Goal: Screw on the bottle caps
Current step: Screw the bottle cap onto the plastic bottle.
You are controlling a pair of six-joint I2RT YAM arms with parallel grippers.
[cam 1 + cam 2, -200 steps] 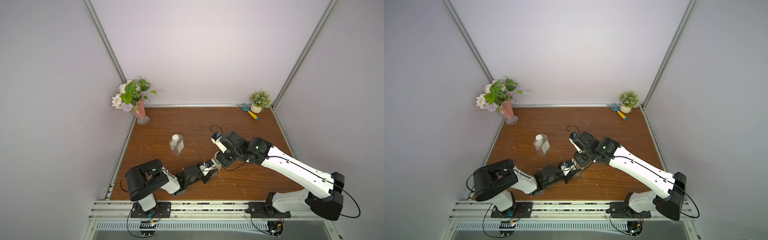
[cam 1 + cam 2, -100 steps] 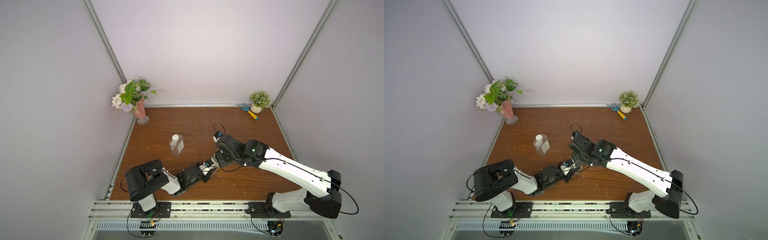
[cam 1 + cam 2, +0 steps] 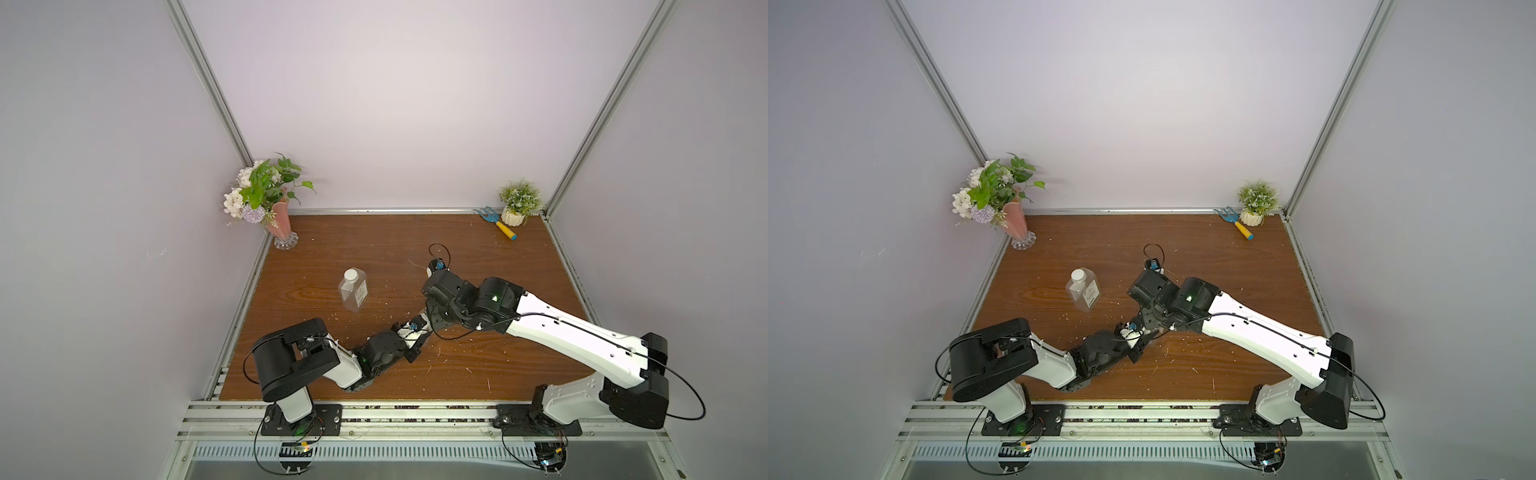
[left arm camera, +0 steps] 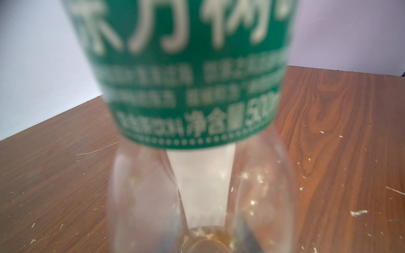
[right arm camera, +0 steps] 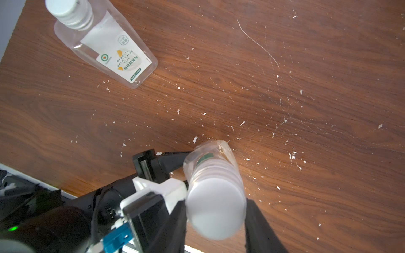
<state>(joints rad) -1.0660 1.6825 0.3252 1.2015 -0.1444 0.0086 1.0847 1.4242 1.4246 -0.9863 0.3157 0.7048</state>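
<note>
Clamps the round bottle (image 5: 210, 161) low on its clear body with the left gripper (image 3: 419, 336), fingers shut against it, base down toward the front of the wooden table (image 3: 374, 249). Pinches the white cap (image 5: 215, 210) on top of that bottle's ribbed neck with the right gripper (image 5: 214, 203), fingers pressed to opposite sides of the cap from above. Has swung the right forearm (image 3: 573, 336) leftward over the last second, carrying the wrist more squarely above the bottle, while keeping the left hold unmoved. Reads as a tightening turn under way rather than a fresh approach. Shows the cap apparently level on the neck, yet cannot confirm thread engagement, given the cap blocking the right wrist view and the green label (image 4: 192, 76) blurred in the left wrist view. Leaves the square bottle (image 3: 354, 293) standing well apart, farther back on the left side, already wearing the other cap (image 3: 351, 274). Points to one bottle done and the second partway, with further turns and probably a regrasp needed
</note>
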